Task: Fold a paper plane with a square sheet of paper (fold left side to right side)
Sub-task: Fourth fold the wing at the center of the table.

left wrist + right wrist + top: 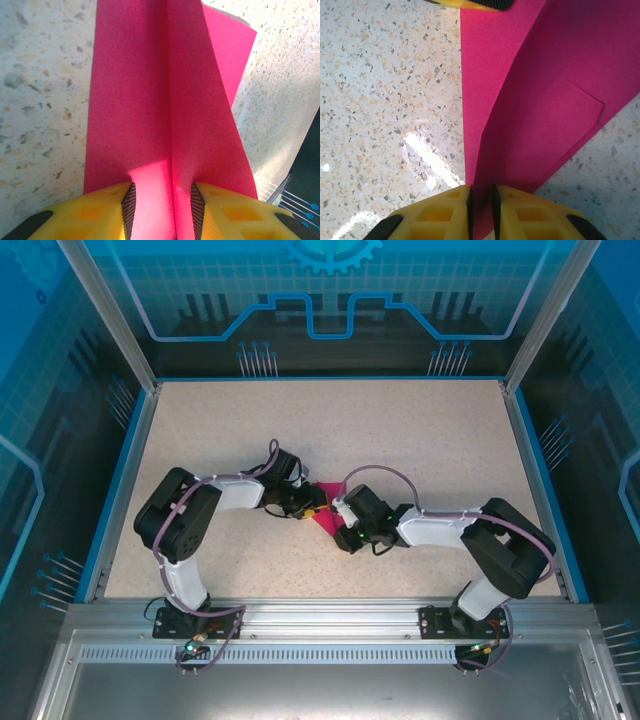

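— Where the right gripper meets the paper, what sits between its yellow fingers?

— A raised fold of the pink sheet. The jaws are slightly open around it and opening, with that edge standing loose between them. Beyond them the paper fans away from the wrist: one layer lies flat on the speckled table, and another lifts above it, with the cornered edge of a further layer showing on its surface.

— And the left gripper?

— Its jaws stand spread, with a clear gap between the ribbed pads. A crease of the sheet runs straight through that gap. One panel lies flat to one side and the other rises at a slant. Whether the pads touch the paper, I cannot tell.

— Where does the sheet lie overall?

— Near the middle of the table, seen from above as a small pink triangle between the two grippers. They face each other closely across it. The left arm reaches in from its side and the right arm from the other, both with bent elbows.
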{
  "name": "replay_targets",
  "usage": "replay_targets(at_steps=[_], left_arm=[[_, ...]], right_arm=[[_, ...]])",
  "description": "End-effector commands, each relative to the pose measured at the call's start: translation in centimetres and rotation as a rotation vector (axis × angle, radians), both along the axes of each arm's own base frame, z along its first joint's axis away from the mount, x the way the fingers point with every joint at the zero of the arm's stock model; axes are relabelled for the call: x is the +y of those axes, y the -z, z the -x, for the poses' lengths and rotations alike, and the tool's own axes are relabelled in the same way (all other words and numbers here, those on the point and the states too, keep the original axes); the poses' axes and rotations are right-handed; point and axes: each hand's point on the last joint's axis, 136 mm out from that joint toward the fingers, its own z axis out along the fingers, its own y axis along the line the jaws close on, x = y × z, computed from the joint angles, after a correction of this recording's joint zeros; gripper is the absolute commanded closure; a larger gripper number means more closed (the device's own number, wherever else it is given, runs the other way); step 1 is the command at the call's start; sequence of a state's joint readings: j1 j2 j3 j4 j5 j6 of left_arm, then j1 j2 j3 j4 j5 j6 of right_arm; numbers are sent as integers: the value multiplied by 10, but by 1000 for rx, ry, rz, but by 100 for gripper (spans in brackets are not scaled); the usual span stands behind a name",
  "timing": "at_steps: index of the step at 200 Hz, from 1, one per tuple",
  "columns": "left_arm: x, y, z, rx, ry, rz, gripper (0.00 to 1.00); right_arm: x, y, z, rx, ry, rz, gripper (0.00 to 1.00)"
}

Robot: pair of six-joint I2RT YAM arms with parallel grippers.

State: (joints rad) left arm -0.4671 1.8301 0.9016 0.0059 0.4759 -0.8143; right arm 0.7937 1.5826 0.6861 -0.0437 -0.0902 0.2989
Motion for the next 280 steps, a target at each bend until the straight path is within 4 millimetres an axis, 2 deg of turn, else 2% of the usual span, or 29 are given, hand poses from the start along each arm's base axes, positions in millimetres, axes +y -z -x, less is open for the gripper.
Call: replay_targets(at_steps=[1,39,96,132,151,228,280], left_arm=[[1,13,3,40,-8,-26,62],[2,13,4,36,-7,-29,62],[2,12,4,36,-6,-27,62],[2,12,5,37,-6,-28,62],[2,13,5,37,-8,-28,62],[2,13,5,38,-10,-26,62],[2,14,6,39,-7,-29,62]], right_arm=[[-2,-8,6,52,3,-62,77],[-2,-19,0,65,22,-124,72],[-7,-28,-14,45,70,-108,63],[-4,-51,-34,128,146,-351,60],[-5,-57,-43,164,156,-422,60],[11,-49,-62,252,166,-535,61],[17,-41,-65,283,165,-545,62]])
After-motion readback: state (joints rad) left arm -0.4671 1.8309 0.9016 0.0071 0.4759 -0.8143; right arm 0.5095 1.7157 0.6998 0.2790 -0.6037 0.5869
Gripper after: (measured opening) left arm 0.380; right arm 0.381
